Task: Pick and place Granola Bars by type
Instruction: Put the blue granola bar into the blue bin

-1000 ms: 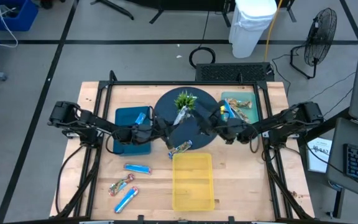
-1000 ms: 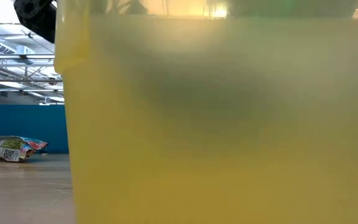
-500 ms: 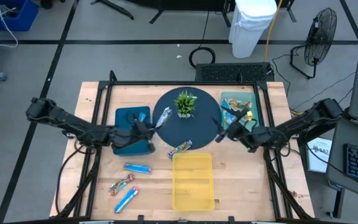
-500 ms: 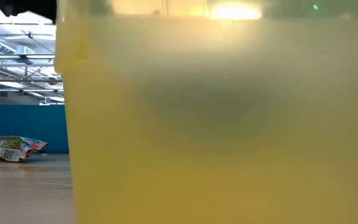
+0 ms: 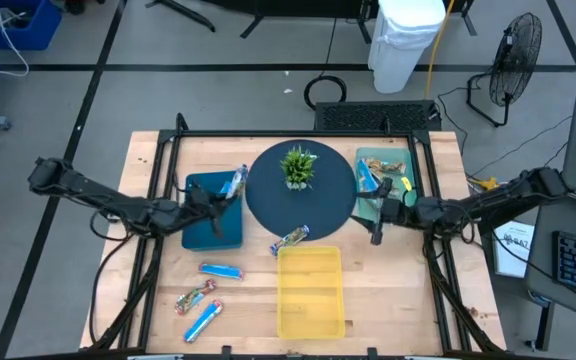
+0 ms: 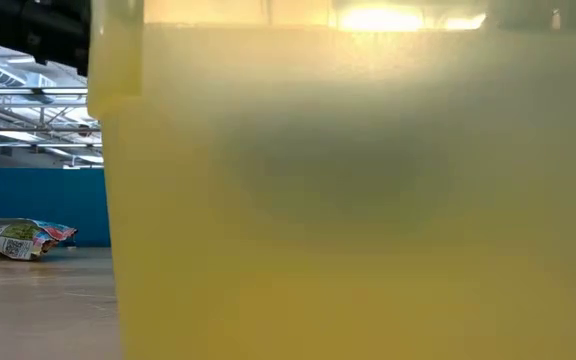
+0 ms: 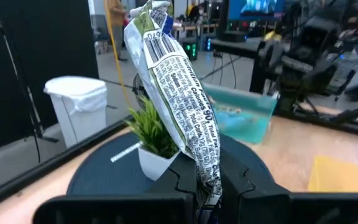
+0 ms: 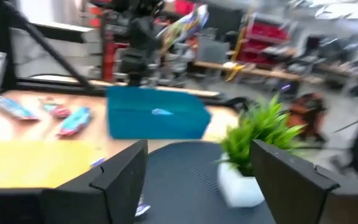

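left gripper point(image 5: 230, 190) gripping bar point(image 5: 235, 181), over blue bin point(image 5: 211, 222)

L gripper point(image 5: 220, 190) pulled back off round dark mat point(image 5: 268, 200), carrying silvery wrapped bar point(image 5: 234, 182) to over blue bin point(image 5: 203, 225). R gripper point(image 5: 376, 215) withdrew, jaws wider.
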Motion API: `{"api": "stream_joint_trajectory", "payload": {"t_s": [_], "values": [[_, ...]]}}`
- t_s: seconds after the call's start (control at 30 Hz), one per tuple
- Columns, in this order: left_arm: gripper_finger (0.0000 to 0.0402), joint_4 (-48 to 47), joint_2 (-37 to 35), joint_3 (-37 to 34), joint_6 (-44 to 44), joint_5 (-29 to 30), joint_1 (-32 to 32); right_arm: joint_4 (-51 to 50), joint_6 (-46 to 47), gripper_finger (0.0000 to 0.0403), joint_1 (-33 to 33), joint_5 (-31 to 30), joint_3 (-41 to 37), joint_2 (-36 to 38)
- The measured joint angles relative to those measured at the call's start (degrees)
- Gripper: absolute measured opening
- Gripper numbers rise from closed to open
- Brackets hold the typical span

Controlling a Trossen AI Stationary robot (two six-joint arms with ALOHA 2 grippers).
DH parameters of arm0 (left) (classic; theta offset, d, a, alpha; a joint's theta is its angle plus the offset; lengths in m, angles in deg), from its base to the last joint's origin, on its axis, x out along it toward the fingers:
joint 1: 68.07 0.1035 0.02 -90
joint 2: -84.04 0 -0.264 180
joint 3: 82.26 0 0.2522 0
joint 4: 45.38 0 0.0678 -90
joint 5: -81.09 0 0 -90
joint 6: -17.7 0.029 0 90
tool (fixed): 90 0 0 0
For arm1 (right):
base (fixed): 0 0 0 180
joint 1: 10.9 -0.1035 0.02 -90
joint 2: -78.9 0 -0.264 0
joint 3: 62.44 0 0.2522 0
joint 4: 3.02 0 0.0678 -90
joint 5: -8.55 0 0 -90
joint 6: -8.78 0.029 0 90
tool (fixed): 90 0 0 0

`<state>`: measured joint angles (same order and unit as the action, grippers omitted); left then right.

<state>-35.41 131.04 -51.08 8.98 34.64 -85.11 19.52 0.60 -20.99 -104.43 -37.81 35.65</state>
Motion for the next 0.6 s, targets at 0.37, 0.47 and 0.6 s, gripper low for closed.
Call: {"api": "stream_joint_trajectory", "payload": {"t_s": [0.37, 0.47, 0.6], "values": [[0.0023, -11.70, -7.93, 0.12, -4.33, -2.39, -1.37, -3.22, 9.34, 0.0240, 12.76, 15.58, -6.49, 7.13], [0.0023, -24.07, -10.65, 2.71, -13.76, -0.95, -2.26, -3.34, 11.49, 0.0236, 13.98, 15.69, -8.31, 8.63], [0.0023, -39.96, -10.92, 8.12, -28.25, -1.58, -3.71, -4.03, 13.51, 0.0236, 14.50, 15.67, -9.58, 9.40]]}}
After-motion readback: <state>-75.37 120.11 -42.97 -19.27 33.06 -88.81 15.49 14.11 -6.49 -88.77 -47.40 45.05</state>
